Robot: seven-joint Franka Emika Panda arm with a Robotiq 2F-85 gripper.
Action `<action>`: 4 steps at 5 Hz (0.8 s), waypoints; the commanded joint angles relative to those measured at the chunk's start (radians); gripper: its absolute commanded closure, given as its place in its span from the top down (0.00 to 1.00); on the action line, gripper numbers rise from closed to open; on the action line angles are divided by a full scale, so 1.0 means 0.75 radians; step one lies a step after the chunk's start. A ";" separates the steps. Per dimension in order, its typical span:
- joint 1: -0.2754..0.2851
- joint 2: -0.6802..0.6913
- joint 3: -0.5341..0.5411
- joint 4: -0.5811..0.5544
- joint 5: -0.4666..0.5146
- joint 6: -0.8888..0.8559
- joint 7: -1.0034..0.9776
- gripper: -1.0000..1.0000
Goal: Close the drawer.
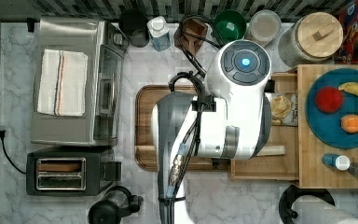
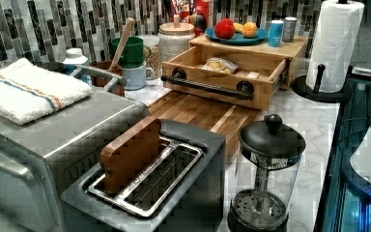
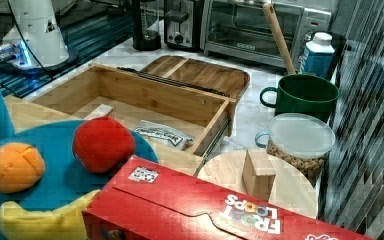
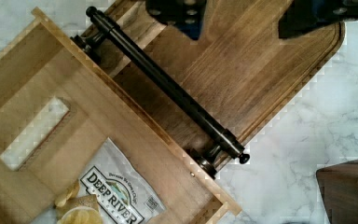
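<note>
The drawer of pale wood stands pulled out from under the wooden top, its black bar handle facing the dark tray. In the right view the drawer shows a chip bag and a small pale block on its bottom. The wrist view looks down on the drawer and its handle. My gripper hangs open over the dark tray just beyond the handle, with nothing between its fingers. In the top view my arm covers most of the drawer.
A dark wooden tray lies in front of the drawer. The top view's left holds a toaster oven and a toaster. A French press stands near the front edge. A blue plate with fruit sits on the wooden top.
</note>
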 commanded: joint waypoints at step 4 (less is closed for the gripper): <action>0.075 -0.139 0.098 -0.246 0.056 0.180 -0.356 1.00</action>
